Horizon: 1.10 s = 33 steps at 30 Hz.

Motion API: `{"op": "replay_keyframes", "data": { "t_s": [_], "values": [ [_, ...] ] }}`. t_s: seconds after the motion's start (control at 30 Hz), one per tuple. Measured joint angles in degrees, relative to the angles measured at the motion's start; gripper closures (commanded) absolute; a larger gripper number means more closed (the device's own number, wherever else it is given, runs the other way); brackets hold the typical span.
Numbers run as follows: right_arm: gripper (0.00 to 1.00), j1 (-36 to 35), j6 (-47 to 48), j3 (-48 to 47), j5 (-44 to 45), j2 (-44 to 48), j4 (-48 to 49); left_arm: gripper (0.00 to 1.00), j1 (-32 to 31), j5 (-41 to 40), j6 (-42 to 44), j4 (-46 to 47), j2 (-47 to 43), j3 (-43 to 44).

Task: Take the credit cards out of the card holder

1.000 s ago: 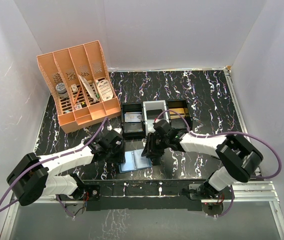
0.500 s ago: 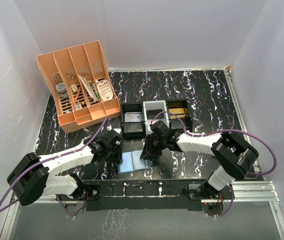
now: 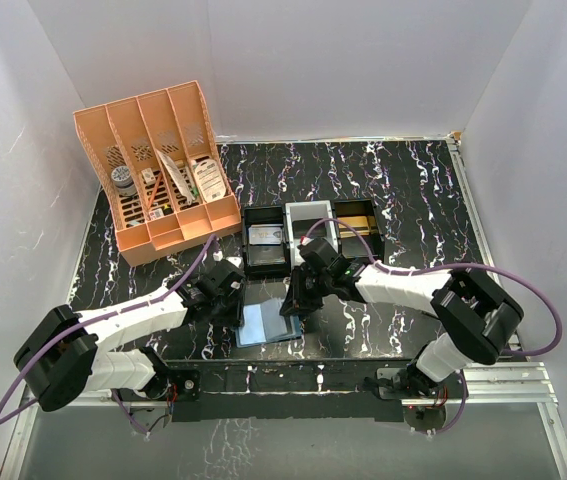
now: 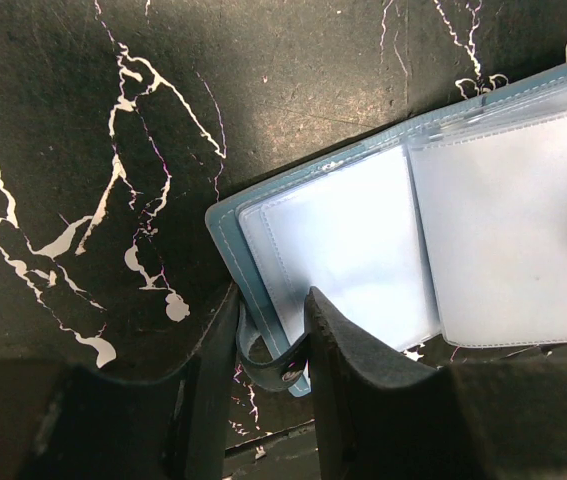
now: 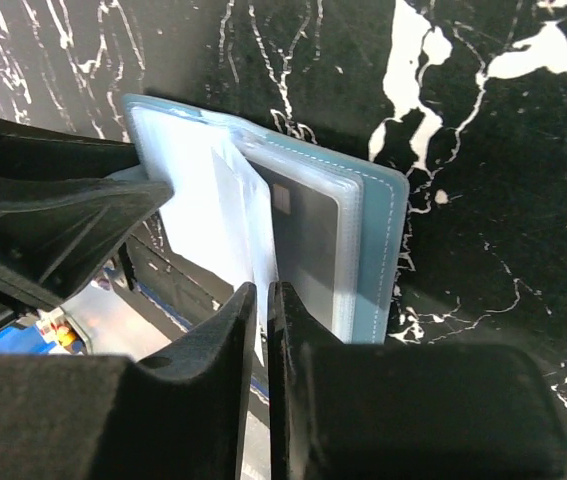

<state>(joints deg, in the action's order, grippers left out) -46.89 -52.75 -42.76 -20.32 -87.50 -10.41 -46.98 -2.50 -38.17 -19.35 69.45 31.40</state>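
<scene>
The teal-blue card holder (image 3: 263, 326) lies open on the black marbled table between my two grippers. In the left wrist view its clear pockets (image 4: 363, 240) look pale and empty. My left gripper (image 4: 271, 335) is shut on its left cover edge and snap strap, and shows in the top view (image 3: 233, 303). My right gripper (image 5: 264, 300) is shut on a clear inner sleeve (image 5: 231, 205) of the card holder (image 5: 378, 230), lifting it like a page. It shows in the top view (image 3: 295, 303). A black credit card (image 5: 308, 245) sits in the pocket beneath.
An orange desk organiser (image 3: 158, 170) with small items stands at the back left. Three small trays stand behind the card holder: black (image 3: 246, 240), white (image 3: 289, 235) and black with a gold item (image 3: 358, 206). The table's near edge is just below the card holder.
My right gripper has shifted slightly left over the card holder and closed on the sleeve. The left gripper has stayed on the cover edge.
</scene>
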Motion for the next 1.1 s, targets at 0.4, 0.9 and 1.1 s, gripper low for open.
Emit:
{"op": "replay_keyframes", "data": {
  "t_s": [0.4,0.9,1.1],
  "values": [
    [0.87,-0.2,-0.3,-1.3,-0.8,0.9,-0.2,0.71,0.0,0.3,-0.2,-0.2,0.3,0.3],
    [0.84,-0.3,-0.9,-1.7,2.6,0.9,-1.5,0.55,-0.1,-1.0,-1.2,-4.2,-2.4,2.9],
    [0.84,-0.3,-3.0,1.3,2.7,0.9,1.0,0.47,-0.1,-4.6,-3.0,-8.8,-6.0,5.4]
  ]
}}
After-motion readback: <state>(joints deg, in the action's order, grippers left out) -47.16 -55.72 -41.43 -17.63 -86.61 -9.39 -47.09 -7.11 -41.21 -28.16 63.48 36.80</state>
